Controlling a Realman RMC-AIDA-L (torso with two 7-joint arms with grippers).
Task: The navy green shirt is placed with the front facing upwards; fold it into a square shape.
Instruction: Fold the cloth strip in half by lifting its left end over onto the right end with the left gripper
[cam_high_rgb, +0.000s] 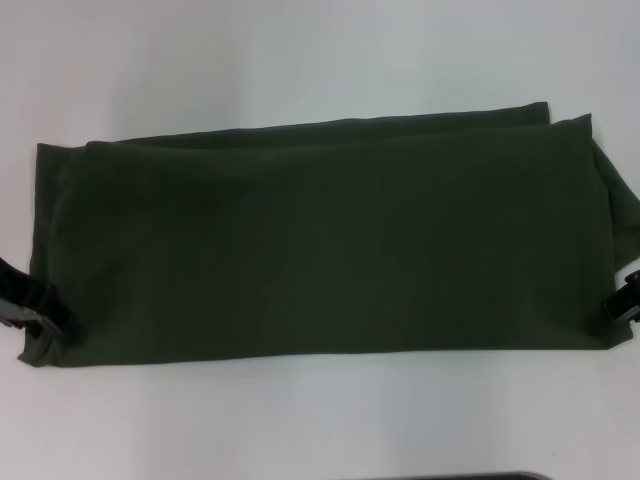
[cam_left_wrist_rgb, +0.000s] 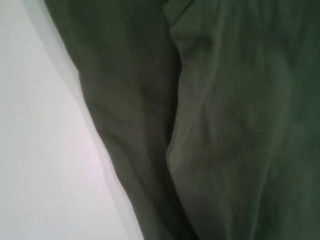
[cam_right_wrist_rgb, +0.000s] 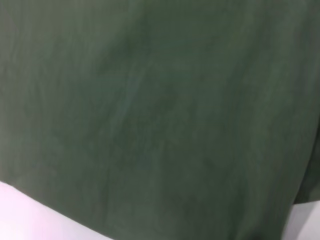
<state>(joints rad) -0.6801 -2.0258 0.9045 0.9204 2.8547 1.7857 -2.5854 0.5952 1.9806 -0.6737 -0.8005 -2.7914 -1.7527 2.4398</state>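
Left gripper (cam_high_rgb: 35, 310): at the near left corner of the navy green shirt (cam_high_rgb: 330, 250), fingers' state cannot be told. Right gripper (cam_high_rgb: 622, 302): at the near right corner, fingers' state likewise cannot be told. The shirt lies folded into a long band across the white counter (cam_high_rgb: 320, 420), plain side up, layered edges along its far side.

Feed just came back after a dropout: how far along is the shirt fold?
Done: the navy green shirt lies on the white table folded lengthwise into a long band, plain side up. In hand: the left tool and right tool sit at its near corners. Left: folding the band's ends in to make a square.
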